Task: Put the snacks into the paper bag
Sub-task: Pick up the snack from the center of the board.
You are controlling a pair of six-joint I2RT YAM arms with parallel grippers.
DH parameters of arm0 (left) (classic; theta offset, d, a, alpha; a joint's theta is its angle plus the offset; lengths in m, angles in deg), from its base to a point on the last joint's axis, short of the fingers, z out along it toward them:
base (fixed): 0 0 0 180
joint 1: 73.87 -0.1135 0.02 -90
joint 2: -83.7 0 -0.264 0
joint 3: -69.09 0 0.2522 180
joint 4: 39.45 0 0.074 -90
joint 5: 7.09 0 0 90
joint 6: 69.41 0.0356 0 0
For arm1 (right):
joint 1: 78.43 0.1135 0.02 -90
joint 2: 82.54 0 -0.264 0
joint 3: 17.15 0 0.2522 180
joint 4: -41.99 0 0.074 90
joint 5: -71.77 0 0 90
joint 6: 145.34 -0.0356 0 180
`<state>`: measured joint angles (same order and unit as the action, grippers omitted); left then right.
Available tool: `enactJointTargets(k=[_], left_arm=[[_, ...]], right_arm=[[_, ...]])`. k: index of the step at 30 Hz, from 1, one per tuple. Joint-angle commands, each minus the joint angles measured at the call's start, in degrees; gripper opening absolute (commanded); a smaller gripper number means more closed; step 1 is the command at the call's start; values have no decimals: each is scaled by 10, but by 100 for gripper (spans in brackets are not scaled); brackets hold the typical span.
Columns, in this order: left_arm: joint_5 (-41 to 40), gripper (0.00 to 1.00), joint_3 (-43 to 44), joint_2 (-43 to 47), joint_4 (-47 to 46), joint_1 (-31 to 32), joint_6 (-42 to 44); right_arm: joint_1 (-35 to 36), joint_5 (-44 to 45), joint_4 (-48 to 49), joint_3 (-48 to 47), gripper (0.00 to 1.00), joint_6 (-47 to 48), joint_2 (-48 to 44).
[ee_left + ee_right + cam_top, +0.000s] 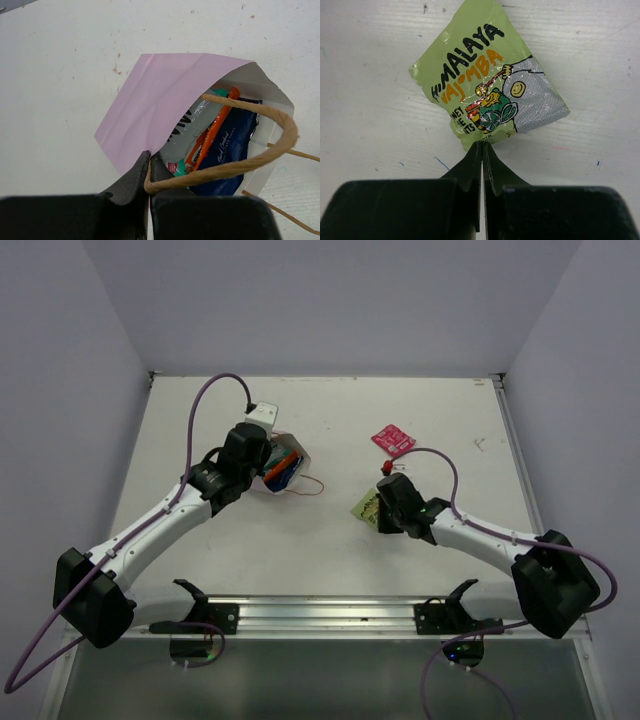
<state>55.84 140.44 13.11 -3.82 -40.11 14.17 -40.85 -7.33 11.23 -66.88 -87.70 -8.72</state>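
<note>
The pale pink paper bag [155, 100] stands tilted on the table, mouth open; it also shows in the top view [285, 468]. Inside it are an orange packet [215, 130], a dark blue packet [230, 150], a silver-grey packet [192, 125] and a teal-green packet [181, 170]. My left gripper [149, 159] is shut on the bag's rim and tan string handle [240, 165]. My right gripper [482, 146] is shut on the edge of the yellow-green packet [485, 85], seen in the top view [365, 507]. The pink-red packet [392, 440] lies alone further back.
A second tan handle [312, 487] trails from the bag onto the table. The white table [330, 570] is ringed by grey walls, with a metal rail [320, 615] at the near edge.
</note>
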Motion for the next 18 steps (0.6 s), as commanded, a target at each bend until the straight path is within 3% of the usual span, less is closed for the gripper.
enactJointTargets(k=[1,10,18], left_arm=[[-11,0,-4,4,-6,-8,-2],[-7,0,-4,4,-9,-8,2],[-9,0,-3,4,-9,-9,4]], right_arm=[[2,-18,39,-10,0,24,-3],[10,-61,51,-42,0,34,-71],[17,-55,-49,-139,0,35,-89]])
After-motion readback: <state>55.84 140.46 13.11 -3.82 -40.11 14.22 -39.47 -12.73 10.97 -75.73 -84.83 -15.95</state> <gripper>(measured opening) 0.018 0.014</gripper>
